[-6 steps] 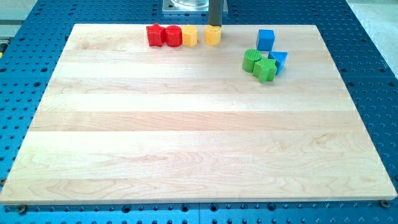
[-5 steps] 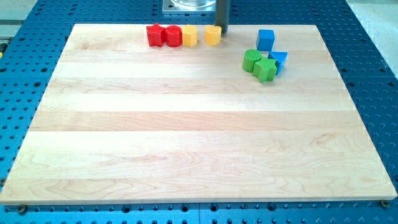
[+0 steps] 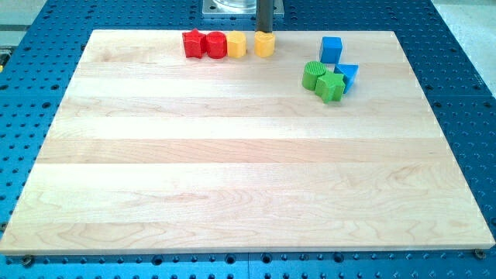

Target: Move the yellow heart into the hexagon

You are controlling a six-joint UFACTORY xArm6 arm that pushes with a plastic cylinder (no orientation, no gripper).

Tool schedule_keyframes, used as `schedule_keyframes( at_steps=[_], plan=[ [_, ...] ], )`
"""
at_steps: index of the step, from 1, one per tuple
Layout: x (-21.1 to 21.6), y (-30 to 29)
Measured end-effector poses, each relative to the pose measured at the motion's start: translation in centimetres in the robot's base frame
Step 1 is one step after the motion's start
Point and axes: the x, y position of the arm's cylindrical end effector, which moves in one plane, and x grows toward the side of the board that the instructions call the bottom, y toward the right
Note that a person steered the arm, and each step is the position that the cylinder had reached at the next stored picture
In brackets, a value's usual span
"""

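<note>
Starting at the bottom of the frame, the wooden bench (image 3: 248,186) lies bare across its near and middle boards, a pale maple top resting on a blue perforated base plate (image 3: 465,116) that shows along all four sides. Farther up, toward the upper right, sits a tight cluster: a green block (image 3: 330,87) with a ridged side at the front, a rounder green block (image 3: 314,75) touching it on the view's left, and a blue block (image 3: 347,75) pressed against it on the view's right, its shape hard to make out from here. Just beyond that cluster, standing apart, is a blue cube (image 3: 332,49). Along the top edge of the bench, left of centre, runs a row of four: two red blocks (image 3: 203,44) touching each other, then a yellow block (image 3: 236,45) against them, which may be the hexagon, then a small gap, then the yellow heart (image 3: 265,44), though its outline is too small to read surely. My tip (image 3: 265,32) comes down right behind the yellow heart, at its far side, touching or nearly so. No hand shows on this arm, only the dark rod, so there is no opening to report.
</note>
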Motion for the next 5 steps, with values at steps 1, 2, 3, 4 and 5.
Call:
schedule_keyframes(
  at_steps=[1,2,3,4,5],
  plan=[
    [1.7,0.5],
    [1.7,0.5],
    [1.7,0.9],
    [4.1,3.6],
    [5.2,3.5]
  ],
)
